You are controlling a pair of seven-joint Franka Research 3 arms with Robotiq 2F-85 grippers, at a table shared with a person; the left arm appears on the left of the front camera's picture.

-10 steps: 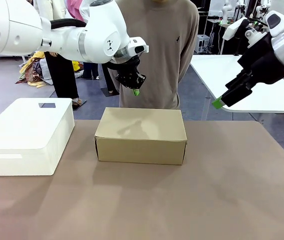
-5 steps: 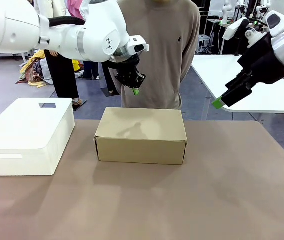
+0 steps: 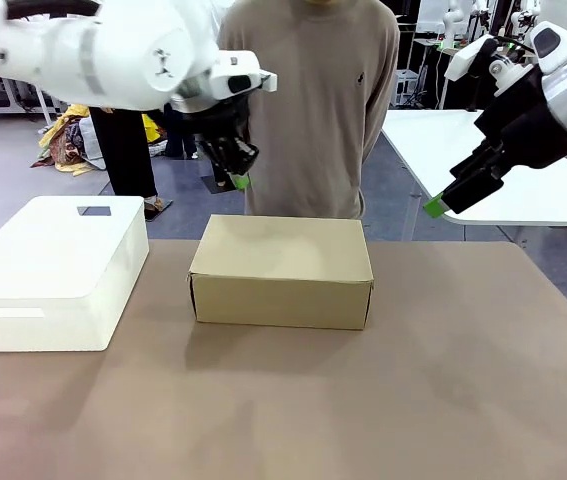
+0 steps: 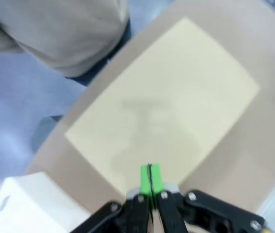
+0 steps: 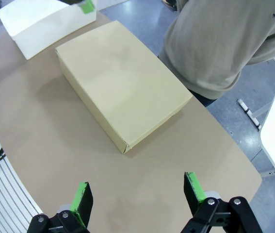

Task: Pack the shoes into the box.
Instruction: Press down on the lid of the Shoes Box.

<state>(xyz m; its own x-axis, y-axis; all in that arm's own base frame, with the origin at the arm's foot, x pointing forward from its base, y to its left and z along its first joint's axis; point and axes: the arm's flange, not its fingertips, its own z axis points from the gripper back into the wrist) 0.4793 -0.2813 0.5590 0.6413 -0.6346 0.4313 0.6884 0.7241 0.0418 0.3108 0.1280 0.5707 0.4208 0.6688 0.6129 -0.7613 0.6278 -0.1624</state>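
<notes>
The tan cardboard box (image 3: 281, 270) sits closed mid-table, apparently packed; left gripper (image 3: 240, 182) pinched empty, right gripper (image 5: 137, 196) spread empty.

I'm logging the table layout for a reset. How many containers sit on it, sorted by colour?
Tan cardboard box, lid closed: 1
White plastic bin, lid on: 1
Total: 2

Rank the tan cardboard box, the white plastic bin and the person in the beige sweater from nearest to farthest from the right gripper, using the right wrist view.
From the right gripper:
1. Tan cardboard box, closed, mid-table.
2. Person in the beige sweater, at the far edge.
3. White plastic bin, at the far corner.
</notes>
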